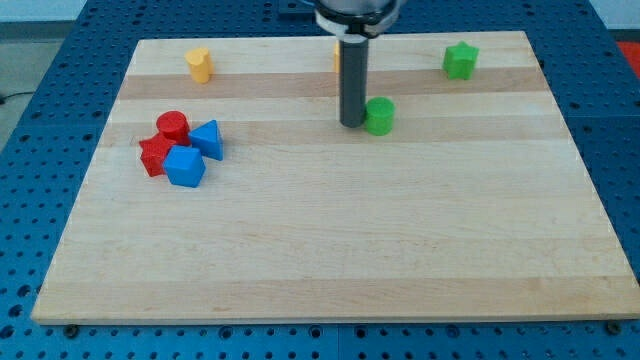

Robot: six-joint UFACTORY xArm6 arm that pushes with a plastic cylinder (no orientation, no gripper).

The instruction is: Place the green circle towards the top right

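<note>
The green circle (380,115) is a small green cylinder standing on the wooden board (330,250), a little right of centre in the view's upper part. My tip (352,123) sits right against its left side, touching or nearly touching it. The dark rod rises straight up from there to the view's top edge.
A green star block (460,60) lies near the view's top right. A yellow block (199,64) stands at the top left. An orange block (337,56) is mostly hidden behind the rod. At the left, a red cylinder (172,126), a red block (154,156), a blue block (185,166) and a blue triangular block (208,138) cluster together.
</note>
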